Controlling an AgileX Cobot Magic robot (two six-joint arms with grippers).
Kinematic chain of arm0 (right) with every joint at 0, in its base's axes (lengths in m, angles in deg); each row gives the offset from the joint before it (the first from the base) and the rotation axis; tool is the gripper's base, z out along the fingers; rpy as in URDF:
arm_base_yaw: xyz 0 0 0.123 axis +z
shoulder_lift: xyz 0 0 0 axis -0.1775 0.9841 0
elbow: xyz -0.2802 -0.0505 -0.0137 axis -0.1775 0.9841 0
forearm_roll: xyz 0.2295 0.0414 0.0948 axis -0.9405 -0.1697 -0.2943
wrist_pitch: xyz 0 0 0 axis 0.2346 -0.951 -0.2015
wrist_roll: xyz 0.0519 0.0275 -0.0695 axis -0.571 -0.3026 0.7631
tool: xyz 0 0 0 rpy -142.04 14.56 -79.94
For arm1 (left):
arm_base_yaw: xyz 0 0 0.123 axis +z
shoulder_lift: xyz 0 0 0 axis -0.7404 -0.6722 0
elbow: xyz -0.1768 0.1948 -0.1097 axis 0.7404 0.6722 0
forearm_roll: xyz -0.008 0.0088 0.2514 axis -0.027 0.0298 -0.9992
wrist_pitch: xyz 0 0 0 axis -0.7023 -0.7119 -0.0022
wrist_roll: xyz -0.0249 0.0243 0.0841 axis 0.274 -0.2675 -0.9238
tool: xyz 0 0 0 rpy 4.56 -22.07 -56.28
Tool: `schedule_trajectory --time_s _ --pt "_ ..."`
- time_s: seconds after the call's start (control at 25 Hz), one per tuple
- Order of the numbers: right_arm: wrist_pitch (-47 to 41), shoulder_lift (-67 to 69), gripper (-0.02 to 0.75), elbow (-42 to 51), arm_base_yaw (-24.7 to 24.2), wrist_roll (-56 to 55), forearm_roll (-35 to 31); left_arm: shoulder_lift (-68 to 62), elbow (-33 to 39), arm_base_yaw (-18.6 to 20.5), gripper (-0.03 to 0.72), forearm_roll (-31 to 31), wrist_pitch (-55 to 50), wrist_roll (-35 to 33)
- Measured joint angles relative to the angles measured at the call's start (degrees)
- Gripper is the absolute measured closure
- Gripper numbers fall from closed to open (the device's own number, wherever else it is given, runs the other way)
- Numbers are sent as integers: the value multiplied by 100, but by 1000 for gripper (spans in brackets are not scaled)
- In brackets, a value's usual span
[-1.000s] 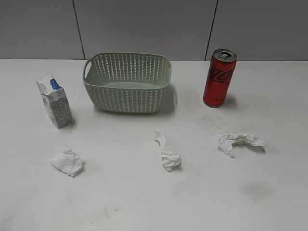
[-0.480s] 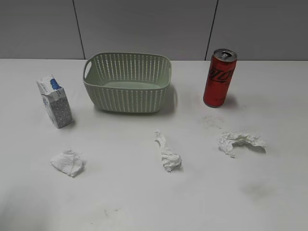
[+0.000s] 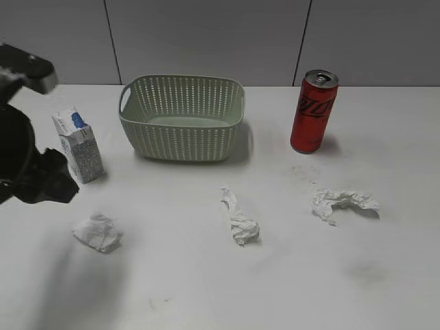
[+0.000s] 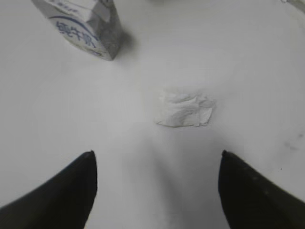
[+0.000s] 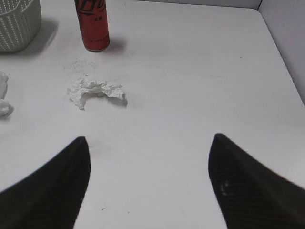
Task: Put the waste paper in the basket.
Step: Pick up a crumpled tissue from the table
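Note:
Three crumpled white waste paper wads lie on the white table: one at the left (image 3: pixel 97 232), one in the middle (image 3: pixel 240 220), one at the right (image 3: pixel 342 202). The sage-green lattice basket (image 3: pixel 181 117) stands at the back, empty. My left arm has come in at the left edge; its gripper (image 4: pixel 157 155) is open and empty, above the table with the left wad (image 4: pixel 184 109) just ahead of it. My right gripper (image 5: pixel 149 138) is open and empty, with the right wad (image 5: pixel 94 91) ahead to its left. The right gripper is out of the exterior view.
A white-and-blue speckled carton (image 3: pixel 78 144) stands left of the basket, close to my left arm; it also shows in the left wrist view (image 4: pixel 83 26). A red can (image 3: pixel 313 111) stands right of the basket and shows in the right wrist view (image 5: pixel 92 24).
My left arm has entered the exterior view from the left edge, above the left wad. The paper, basket, carton and can have not moved.

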Motion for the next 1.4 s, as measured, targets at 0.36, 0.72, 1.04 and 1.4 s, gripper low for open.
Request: schedule_trajectory --time_s 0.36,0.72,1.04,1.4 --pt "0 0 154 0 0 0 0 -1636 0 -164 100 -78 879 0" --pt "0 0 154 0 0 0 0 -2359 0 -164 100 -11 1526 -6" --pt "0 0 154 0 0 0 0 -2693 -6 -164 100 293 1615 -6" --pt "0 0 154 0 0 0 0 -2715 -50 -164 328 412 1345 -18"
